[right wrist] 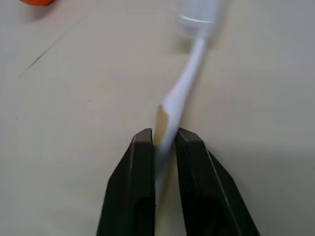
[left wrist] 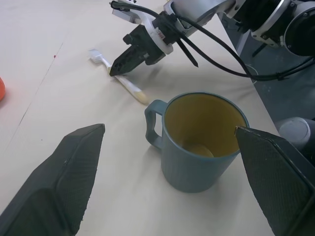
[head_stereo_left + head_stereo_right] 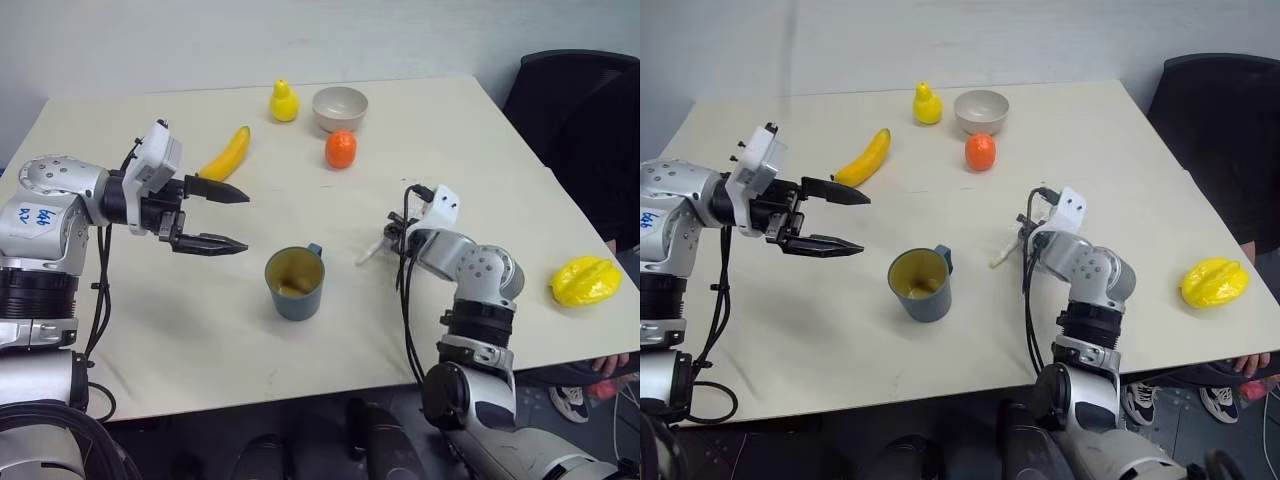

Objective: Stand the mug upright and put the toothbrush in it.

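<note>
**Right gripper clamped on the toothbrush, mug standing upright**

I see the toothbrush [image 1: 183, 86] lying flat on the table [image 3: 480, 150], toward the near right part of the surface, just right of the mug. Its long axis runs on a slant: in the left wrist view the bristle head points toward the far edge and the handle end toward the mug. My right gripper [image 1: 165, 142] has its two black fingers pressed narrow against the handle from both sides, about midway along it, with the brush apparently on the tabletop.

The mug [image 3: 295, 284] stands upright near the middle of the near half, mouth up, yellowish inside showing, its small handle turned toward the far right. It is close to the brush's handle end but apart from it.

My left gripper [image 3: 226, 218] hovers above the surface to the left of the mug, jaws spread wide and empty, pointing toward the mug.

Toward the far edge I see a banana [image 3: 227, 153], a yellow pear-shaped fruit [image 3: 284, 101], a beige bowl [image 3: 340, 108] and an orange fruit [image 3: 341, 149] just in front of the bowl. A yellow starfruit-like piece [image 3: 585, 281] lies by the right edge.
</note>
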You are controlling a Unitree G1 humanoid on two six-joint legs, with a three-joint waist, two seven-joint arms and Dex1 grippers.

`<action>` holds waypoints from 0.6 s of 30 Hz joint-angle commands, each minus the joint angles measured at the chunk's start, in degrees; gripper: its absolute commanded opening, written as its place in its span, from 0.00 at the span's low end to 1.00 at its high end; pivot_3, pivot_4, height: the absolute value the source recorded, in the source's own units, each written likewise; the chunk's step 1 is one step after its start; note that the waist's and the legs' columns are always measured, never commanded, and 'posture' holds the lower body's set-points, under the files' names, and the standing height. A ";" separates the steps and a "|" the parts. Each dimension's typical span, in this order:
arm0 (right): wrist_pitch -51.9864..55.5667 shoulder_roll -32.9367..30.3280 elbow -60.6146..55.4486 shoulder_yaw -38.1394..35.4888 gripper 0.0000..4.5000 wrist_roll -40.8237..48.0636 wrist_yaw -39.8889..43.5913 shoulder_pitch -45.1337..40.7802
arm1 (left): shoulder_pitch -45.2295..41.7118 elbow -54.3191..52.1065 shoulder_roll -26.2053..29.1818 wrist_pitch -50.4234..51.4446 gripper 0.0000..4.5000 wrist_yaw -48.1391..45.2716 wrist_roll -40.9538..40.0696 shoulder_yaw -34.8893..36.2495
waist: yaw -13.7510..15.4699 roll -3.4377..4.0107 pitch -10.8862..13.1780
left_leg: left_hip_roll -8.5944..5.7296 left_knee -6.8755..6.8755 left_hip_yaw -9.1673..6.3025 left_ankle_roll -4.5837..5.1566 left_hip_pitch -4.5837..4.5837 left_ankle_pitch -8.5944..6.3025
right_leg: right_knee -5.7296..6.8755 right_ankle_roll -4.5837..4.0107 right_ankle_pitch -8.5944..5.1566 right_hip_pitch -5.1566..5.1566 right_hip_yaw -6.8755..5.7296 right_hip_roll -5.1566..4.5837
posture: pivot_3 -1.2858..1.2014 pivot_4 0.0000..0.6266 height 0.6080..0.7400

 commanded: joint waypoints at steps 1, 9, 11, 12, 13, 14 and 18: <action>0.02 -0.58 2.96 0.00 0.04 -1.26 -0.26 2.27 | -1.48 0.67 0.31 -0.94 1.00 -0.24 -0.13 1.35 | 0.05 -0.01 -0.01 | 0.00 0.00 0.00 0.00 0.00 0.00 | -0.01 0.00 0.00 0.00 -0.01 0.00 | 0.52 0.24 1.00; -4.93 -3.04 -4.41 4.39 0.03 -1.59 5.60 4.65 | -2.28 1.58 -0.30 -0.24 1.00 -0.20 -0.25 0.92 | 0.25 -0.12 -0.07 | 0.05 0.02 -0.01 0.01 -0.01 0.00 | -0.03 0.04 0.02 0.03 0.00 -0.07 | 0.52 0.24 1.00; -9.52 -6.78 -10.90 9.87 0.03 -3.28 11.77 7.15 | -1.53 1.09 -0.28 0.48 1.00 -0.01 -0.56 1.12 | 0.43 -0.05 -0.03 | -0.05 -0.01 -0.04 0.01 -0.04 0.00 | -0.06 0.04 0.02 0.01 -0.03 -0.07 | 0.52 0.24 1.00; -12.20 -8.40 -14.32 12.31 0.03 -3.43 15.46 8.53 | -0.98 0.62 -0.13 0.73 1.00 -0.06 -0.70 1.24 | 0.55 -0.04 -0.02 | -0.07 -0.03 -0.04 0.02 -0.10 -0.01 | -0.09 0.04 0.02 -0.03 -0.04 -0.07 | 0.52 0.24 1.00; -14.72 -9.65 -17.91 14.34 0.03 -2.85 19.49 9.97 | -0.32 -0.01 0.14 1.12 1.00 -0.12 -0.89 1.41 | 0.62 -0.04 -0.02 | -0.10 -0.03 -0.04 0.04 -0.20 -0.02 | -0.10 0.04 0.02 -0.13 -0.04 -0.07 | 0.52 0.24 1.00; -16.83 -10.38 -20.93 15.82 0.03 -1.96 22.94 11.29 | 0.23 -0.69 0.39 1.70 1.00 -0.10 -1.21 1.68 | 0.58 -0.03 -0.01 | -0.15 -0.03 0.00 0.06 -0.37 -0.03 | -0.09 0.06 0.03 -0.31 0.01 -0.07 | 0.52 0.24 1.00; -23.96 -11.52 -27.59 22.01 0.03 -0.76 34.10 14.94 | 0.86 -1.81 1.20 5.04 1.00 0.48 -2.75 3.06 | -0.07 -0.05 0.00 | -0.07 -0.02 0.08 0.06 -0.59 -0.04 | -0.13 0.10 0.05 -0.57 0.05 0.13 | 0.52 0.24 1.00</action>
